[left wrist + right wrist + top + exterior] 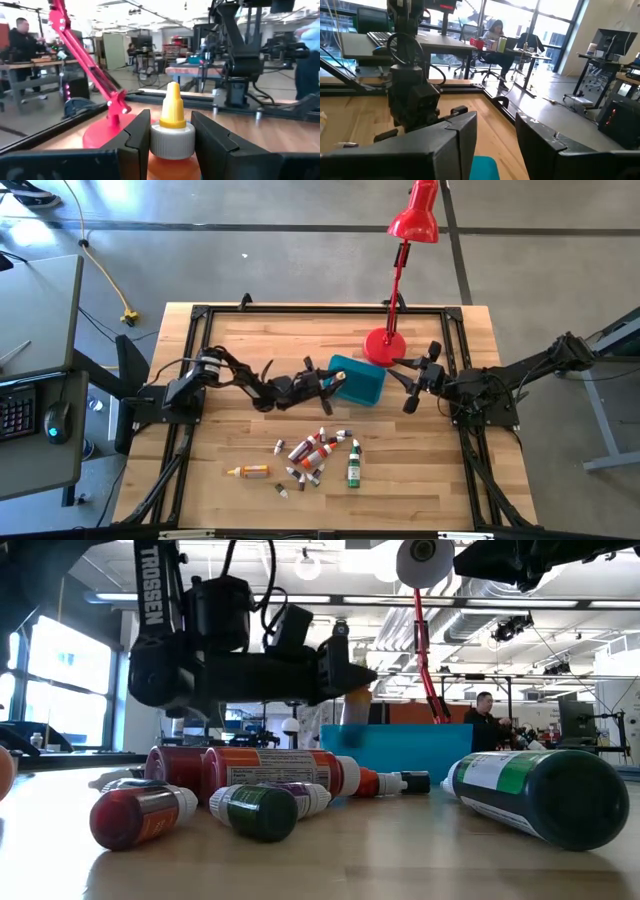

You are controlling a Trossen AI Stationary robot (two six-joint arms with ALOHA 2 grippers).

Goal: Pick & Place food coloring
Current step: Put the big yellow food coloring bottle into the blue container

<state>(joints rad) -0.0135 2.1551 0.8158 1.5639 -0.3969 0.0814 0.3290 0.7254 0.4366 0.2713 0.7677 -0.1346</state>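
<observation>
Left gripper [172, 145] clamps an orange bottle [172, 137] upright over the tub's left end, ready for placing. Remaining bottles [315, 455] lie nearer. Right gripper [412, 385] waits open, empty, right of tub.

Hidden and cut off near the teal tub [358, 383]

The orange bottle's [172, 131] body is cropped below; bottles beside the tub are too small to tell.

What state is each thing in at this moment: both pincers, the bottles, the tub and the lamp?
Left pincer: shut on an orange bottle, over the tub's left end.
Orange bottle: gripped, yellow cap on.
Right pincer: open, empty, on the tub's other side.
Remaining bottles: lying scattered on the table.
Teal tub: on the table.
Red lamp: standing upright.
</observation>
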